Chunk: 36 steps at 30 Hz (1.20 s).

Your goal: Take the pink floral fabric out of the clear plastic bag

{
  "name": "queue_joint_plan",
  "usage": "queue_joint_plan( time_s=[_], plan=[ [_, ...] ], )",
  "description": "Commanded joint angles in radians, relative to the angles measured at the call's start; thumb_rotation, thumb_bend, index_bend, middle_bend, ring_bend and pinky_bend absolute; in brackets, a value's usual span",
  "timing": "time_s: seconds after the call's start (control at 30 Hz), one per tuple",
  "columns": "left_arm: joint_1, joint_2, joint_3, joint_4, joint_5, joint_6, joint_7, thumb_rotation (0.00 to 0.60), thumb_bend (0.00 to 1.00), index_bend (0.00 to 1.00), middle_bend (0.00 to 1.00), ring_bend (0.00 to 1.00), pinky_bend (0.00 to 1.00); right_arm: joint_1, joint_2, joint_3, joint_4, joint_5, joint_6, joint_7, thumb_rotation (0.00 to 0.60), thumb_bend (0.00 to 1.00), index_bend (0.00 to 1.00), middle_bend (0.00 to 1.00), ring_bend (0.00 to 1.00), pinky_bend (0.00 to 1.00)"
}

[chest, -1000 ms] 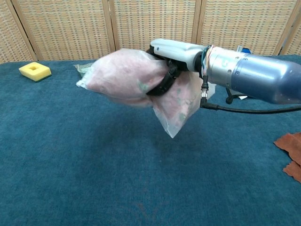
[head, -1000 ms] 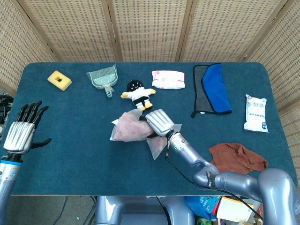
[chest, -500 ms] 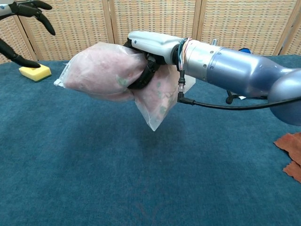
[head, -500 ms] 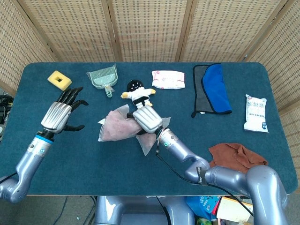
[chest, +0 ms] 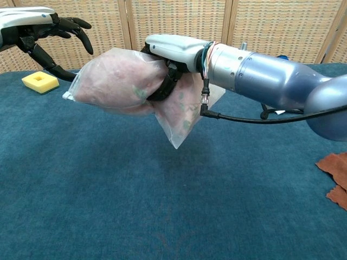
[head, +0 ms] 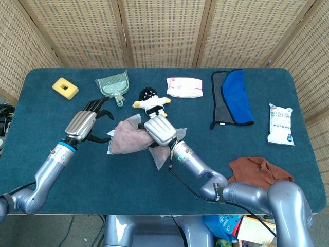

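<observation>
Clear plastic bag (chest: 116,81) with pink floral fabric (chest: 127,76) inside, long axis level, bulging end toward left hand (chest: 32,30), right hand (chest: 173,51) gripping its middle off the table (chest: 162,206), right fingers mostly hidden, left fingers spread, empty, just beside bag.

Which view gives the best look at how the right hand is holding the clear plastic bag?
The chest view: the right hand grips the clear plastic bag around its middle, lifted off the table, with the pink floral fabric visible inside. The head view shows only the back of that hand covering the bag.
</observation>
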Motion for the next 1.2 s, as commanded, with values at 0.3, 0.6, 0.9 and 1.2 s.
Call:
queue_joint_plan(
  time_s=[0.3,0.6,0.9,1.2],
  plan=[
    [-0.065,-0.025,0.007,-0.053,-0.16,-0.017,0.095,0.6,0.18,0.38,0.0,0.0,0.0,-0.006,0.025,-0.002,-0.044,0.014,-0.001,-0.024,0.6,0.83,0.6,0.63,0.67,0.88],
    [-0.09,-0.042,0.007,-0.074,-0.176,-0.004,0.103,0.6,0.18,0.38,0.0,0.0,0.0,-0.005,0.033,-0.007,-0.069,0.016,0.001,-0.043,0.6,0.83,0.6,0.63,0.67,0.88],
    [-0.096,-0.043,0.006,-0.091,-0.171,0.008,0.078,0.6,0.18,0.38,0.0,0.0,0.0,-0.003,0.033,-0.007,-0.077,0.033,-0.002,-0.07,0.6,0.83,0.6,0.63,0.67,0.88],
    [-0.089,-0.02,0.014,-0.092,-0.116,0.004,0.029,0.6,0.18,0.38,0.0,0.0,0.0,0.002,0.034,-0.01,-0.076,0.055,-0.007,-0.113,0.6,0.83,0.6,0.63,0.67,0.88]
  ],
)
